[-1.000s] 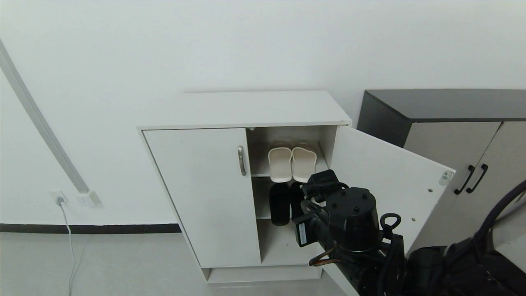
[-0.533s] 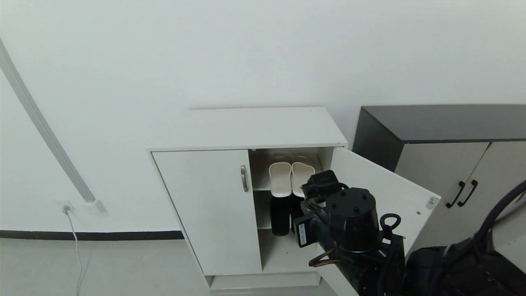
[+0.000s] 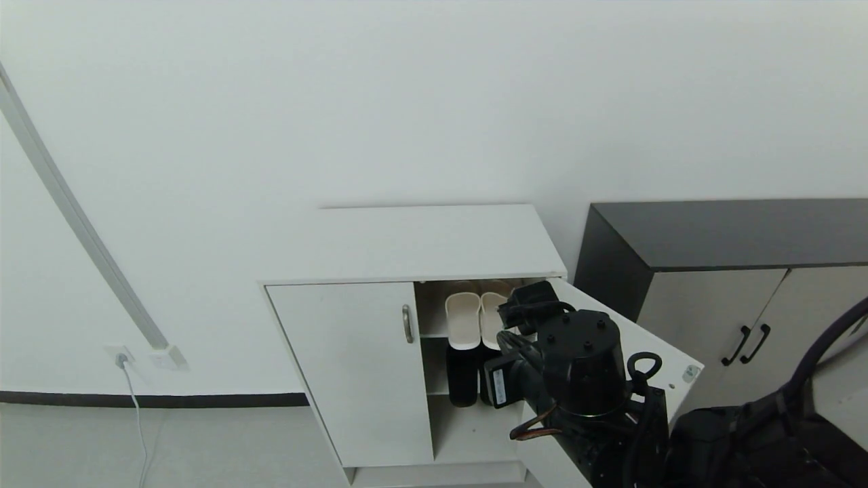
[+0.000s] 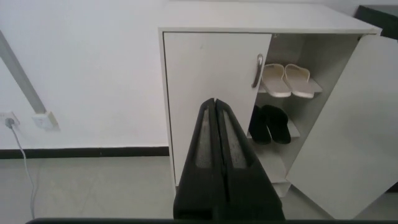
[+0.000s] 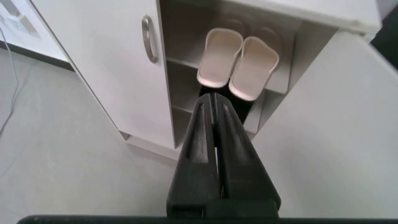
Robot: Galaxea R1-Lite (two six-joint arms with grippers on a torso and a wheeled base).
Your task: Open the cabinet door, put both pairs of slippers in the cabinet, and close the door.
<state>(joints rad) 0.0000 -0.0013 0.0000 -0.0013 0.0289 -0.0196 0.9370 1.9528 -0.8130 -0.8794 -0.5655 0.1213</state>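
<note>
The white cabinet [image 3: 434,244] stands against the wall with its left door [image 3: 352,366] shut and its right door [image 3: 630,346] swung open. A white pair of slippers [image 3: 475,318] lies on the top shelf, also seen as the white pair [image 5: 237,59]. A black pair of slippers [image 3: 464,383] sits on the shelf below, seen too as the black pair [image 4: 270,123]. My right arm [image 3: 576,366] hangs in front of the opening. The right gripper [image 5: 215,102] is shut and empty, short of the shelves. The left gripper [image 4: 215,107] is shut and empty, facing the shut door.
A dark-topped cabinet [image 3: 719,234] with two black handles stands close on the right, just behind the open door. A wall socket with a white cable [image 3: 123,359] is at the left, low on the wall. Bare grey floor [image 3: 169,447] lies before the white cabinet.
The whole head picture has shifted: the cabinet now sits lower and looks smaller, so the camera has moved. Both pairs of slippers rest on the same shelves. The right arm holds its pose.
</note>
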